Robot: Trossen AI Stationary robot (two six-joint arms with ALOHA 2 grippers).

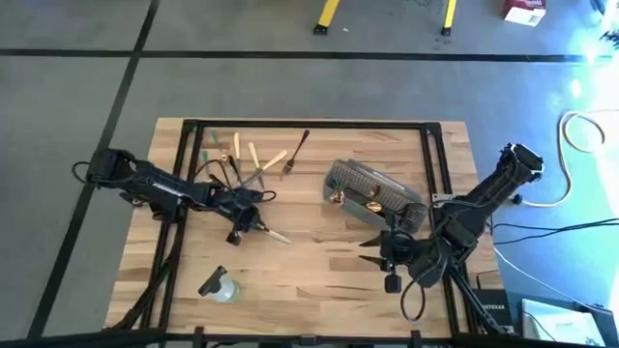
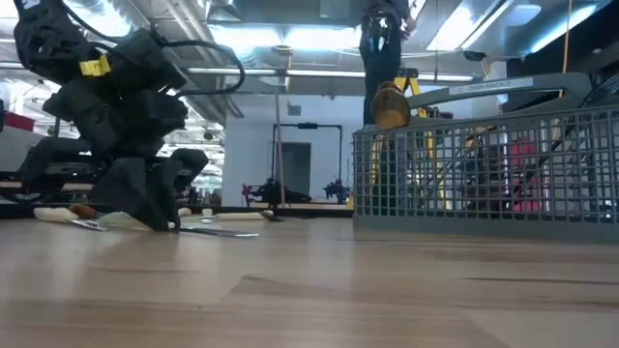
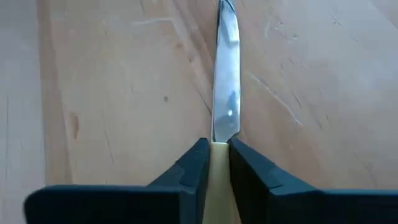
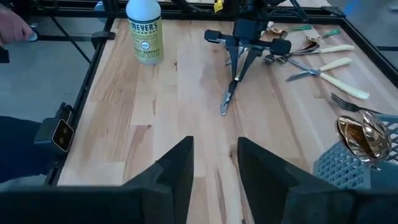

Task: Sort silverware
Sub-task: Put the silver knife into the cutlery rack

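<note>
Pinched between the left gripper's (image 3: 214, 163) dark fingers (image 3: 189, 171) is a tan-handled, steel-bladed knife (image 3: 225, 93), its tip resting on the pale wooden table (image 1: 309, 271); the right gripper (image 4: 214, 165) hovers near the grey wire-mesh basket (image 1: 372, 190), its fingers apart and empty. That one basket holds a shiny gold spoon (image 4: 364, 138), its bowl showing over the rim; about four tan-handled pieces (image 1: 253, 155), one black fork (image 1: 294, 153) and two green-handled ones (image 1: 210, 141) lie loose beyond the left gripper, and one clear labelled bottle (image 1: 219, 286) stands well apart.

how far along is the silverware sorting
Early. Done: a gold utensil stands in the mesh basket. In hand: the left gripper is shut on a tan-handled knife lying on the table. Left: the loose pile. The right gripper waits open.
</note>
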